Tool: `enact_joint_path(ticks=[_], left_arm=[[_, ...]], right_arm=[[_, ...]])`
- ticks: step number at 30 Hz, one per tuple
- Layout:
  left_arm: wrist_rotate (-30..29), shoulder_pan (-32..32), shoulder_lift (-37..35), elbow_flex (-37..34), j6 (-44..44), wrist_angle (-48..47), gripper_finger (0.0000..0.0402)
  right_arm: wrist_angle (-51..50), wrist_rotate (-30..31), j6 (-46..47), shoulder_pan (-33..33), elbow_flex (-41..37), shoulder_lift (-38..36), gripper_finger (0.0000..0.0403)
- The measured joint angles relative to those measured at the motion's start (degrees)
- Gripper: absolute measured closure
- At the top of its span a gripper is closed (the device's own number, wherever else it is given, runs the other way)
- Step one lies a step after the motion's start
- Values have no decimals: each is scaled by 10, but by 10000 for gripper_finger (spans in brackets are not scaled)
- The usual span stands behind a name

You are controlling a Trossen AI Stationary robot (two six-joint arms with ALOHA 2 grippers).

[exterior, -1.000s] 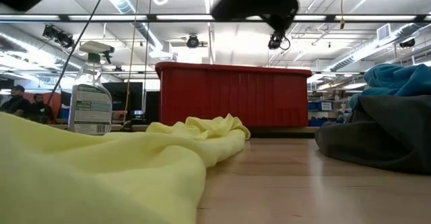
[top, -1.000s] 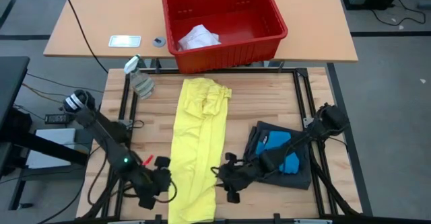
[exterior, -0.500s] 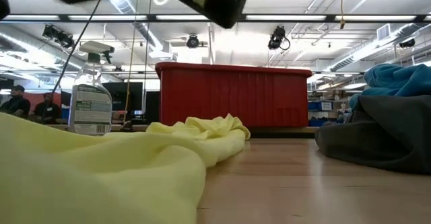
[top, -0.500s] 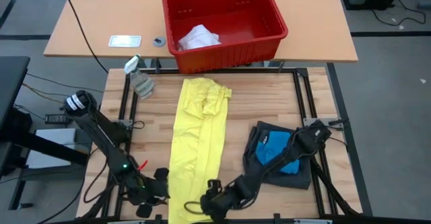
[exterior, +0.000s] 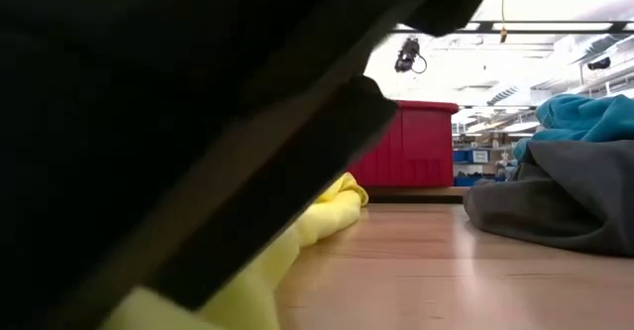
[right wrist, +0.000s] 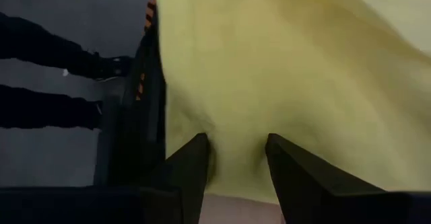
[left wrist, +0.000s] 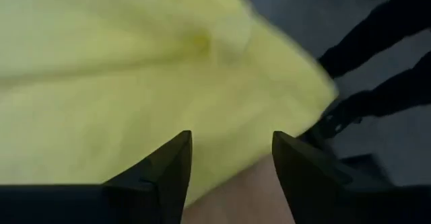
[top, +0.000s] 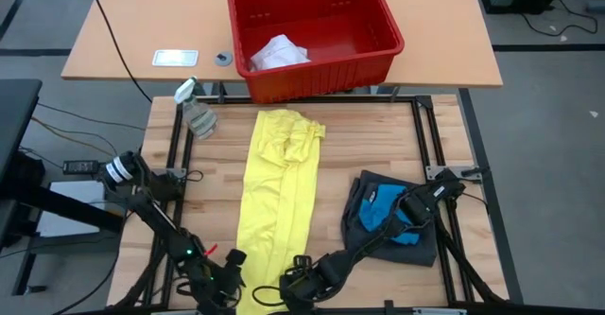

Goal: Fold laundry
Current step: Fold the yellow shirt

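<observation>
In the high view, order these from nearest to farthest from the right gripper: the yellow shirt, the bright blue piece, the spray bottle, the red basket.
From the right gripper at the table's near edge:
1. Yellow shirt, right at the jaws, table middle.
2. Bright blue piece, on the dark pile, right side.
3. Spray bottle, far left corner.
4. Red basket, on the table beyond.

Both dark six-joint arms reach low toward the near edge of the scene, their wrists close together near the middle. The left gripper points rightward with its two dark fingers spread apart. The right gripper points leftward, its fingers parted too.
</observation>
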Motion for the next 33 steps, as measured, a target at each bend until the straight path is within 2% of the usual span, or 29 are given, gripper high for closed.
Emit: enact_joint_path(ticks=[5,7,10,12,16,21,24,26,29,31,33], left_arm=[[0,7,25,0,1,4,232],[-1,9,27,0,2,6,268],[-1,9,27,0,2,5,343],[10,14,27,0,0,6,385],[51,29,16,0,-3,22,397],[54,31,-39,0,-5,45,399],[55,31,-80,0,-5,61,400],[54,31,-108,0,-5,66,400],[25,38,-144,0,-1,45,400],[1,55,-166,1,-17,0,401],[-47,80,-189,1,-72,-68,401]], right_arm=[[-1,-15,22,-12,1,4,269],[-4,-25,38,-18,1,4,300],[-7,-50,57,-30,1,4,370],[-7,-80,54,-39,1,4,388],[-13,-150,74,-55,-1,-7,392],[-12,-229,89,-60,-1,-56,395],[-18,-250,95,-58,0,-92,395],[-25,-242,94,-56,0,-114,395],[-62,-184,73,-58,0,-141,396],[-109,-152,65,-71,1,-151,396],[-164,-118,73,-94,0,-152,396]])
